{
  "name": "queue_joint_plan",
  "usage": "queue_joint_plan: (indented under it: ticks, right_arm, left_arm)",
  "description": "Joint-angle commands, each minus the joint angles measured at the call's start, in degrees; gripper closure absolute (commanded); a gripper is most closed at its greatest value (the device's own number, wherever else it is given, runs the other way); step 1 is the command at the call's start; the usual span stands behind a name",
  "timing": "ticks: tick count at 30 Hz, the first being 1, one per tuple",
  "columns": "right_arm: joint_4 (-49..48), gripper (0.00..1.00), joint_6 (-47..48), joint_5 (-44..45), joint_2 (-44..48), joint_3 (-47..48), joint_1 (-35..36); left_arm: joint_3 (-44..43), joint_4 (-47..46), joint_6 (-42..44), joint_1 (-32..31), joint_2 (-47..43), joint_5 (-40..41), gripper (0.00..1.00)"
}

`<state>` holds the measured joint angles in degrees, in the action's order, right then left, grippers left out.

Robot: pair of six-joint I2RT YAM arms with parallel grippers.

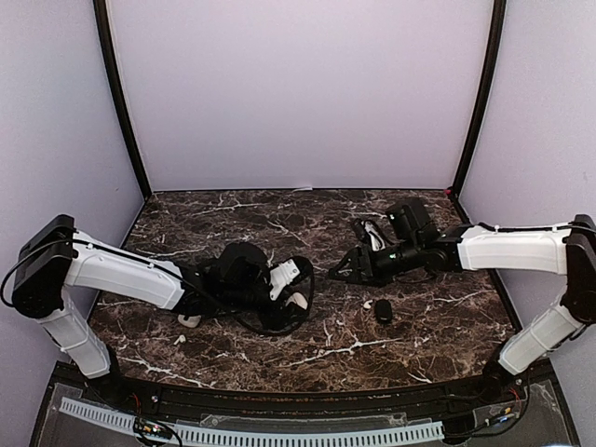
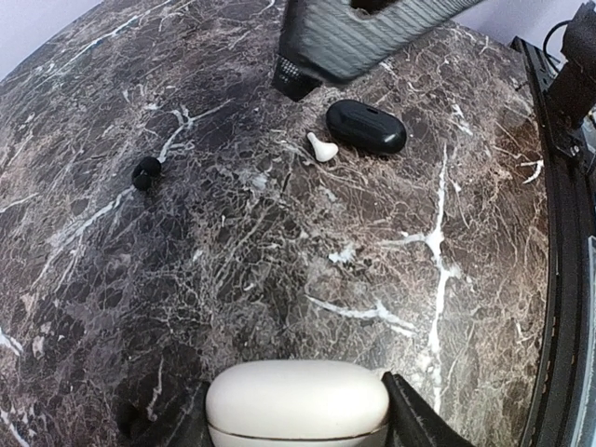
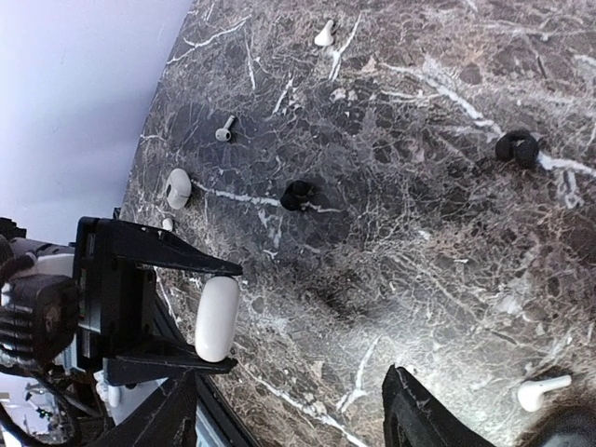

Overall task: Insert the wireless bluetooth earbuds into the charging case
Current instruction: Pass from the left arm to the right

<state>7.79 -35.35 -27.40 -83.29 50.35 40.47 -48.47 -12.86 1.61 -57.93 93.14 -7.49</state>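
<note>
Behind the left claw (image 1: 296, 289), back along its arm: white earbud (image 3: 223, 128), another white earbud (image 3: 323, 33), and a chunkier white piece (image 3: 177, 186); can't tell if that one is a bud or a case.

Left claw: clamped on the white charging case (image 2: 298, 402), which sits crosswise between the fingers with its lid shut.

Just off the left claw's tip on the marble table (image 1: 447, 326): black earbud (image 3: 298, 195).

Further ahead of the left claw, off to its left side: second black earbud (image 2: 146, 172).

Beyond that, straight ahead of the left claw: third white earbud (image 2: 321, 147), just beside the black charging case (image 2: 366, 126), with a small gap between them. That case is shut too.

Right claw (image 1: 337, 272): fingers apart, nothing between them, tips aimed at the left claw. The third white earbud and the black case lie close by its right finger. No earbud is in either case.
</note>
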Motion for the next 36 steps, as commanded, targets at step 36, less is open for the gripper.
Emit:
queue_joint_plan:
  ticks: [36]
  right_arm:
    - [-0.6, 0.52, -0.5, -9.7, -22.4, 11.3, 9.3]
  left_arm:
    - [1.2, -7.9, 6.2, -5.4, 5.7, 11.3, 0.47]
